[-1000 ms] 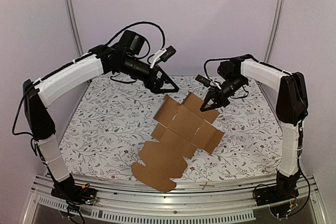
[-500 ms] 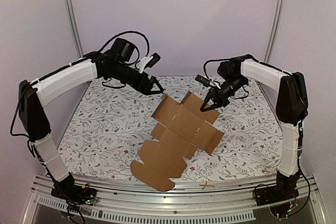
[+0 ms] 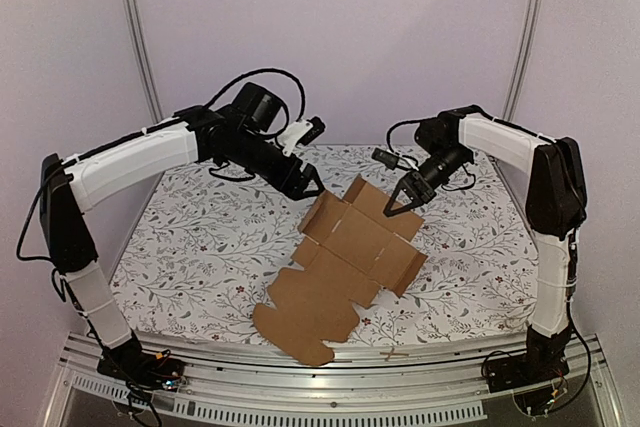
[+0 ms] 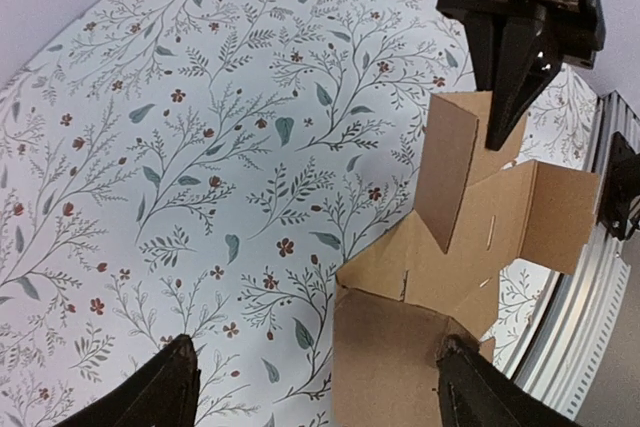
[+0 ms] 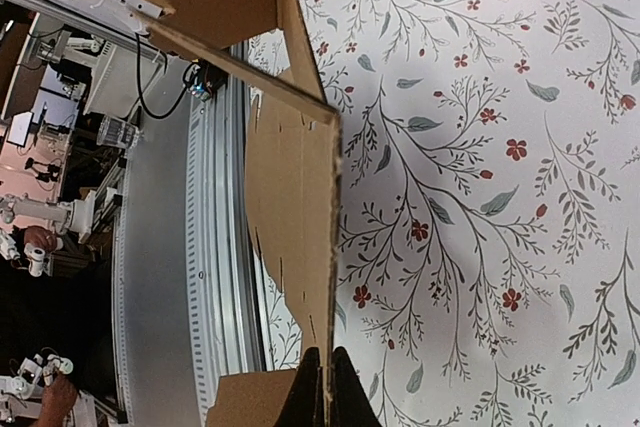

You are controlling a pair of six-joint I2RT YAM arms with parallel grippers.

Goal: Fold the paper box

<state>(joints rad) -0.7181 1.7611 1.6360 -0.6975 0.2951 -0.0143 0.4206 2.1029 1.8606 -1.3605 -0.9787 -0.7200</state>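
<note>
Both right fingers point(image 5: 308, 397) on paper box point(image 3: 345, 257)

box point(image 3: 345, 262): held tilted above the table point(image 3: 200, 237), at centre.
left gripper point(image 3: 313, 190): hung at the box's 11 o'clock.
right gripper point(image 3: 390, 210): sat at its 1 o'clock edge.

The table is covered by a white cloth point(image 3: 200, 237) printed with grey-green sprigs and small red flowers. At 6 o'clock it is bordered by a slotted aluminium rail point(image 3: 330, 379), on which a small tan scrap point(image 3: 393, 354) is seen. One metal post point(image 3: 138, 37) is set at 11 o'clock and a second post point(image 3: 527, 37) at 1 o'clock, against a pale lilac backdrop point(image 3: 350, 37).
</note>
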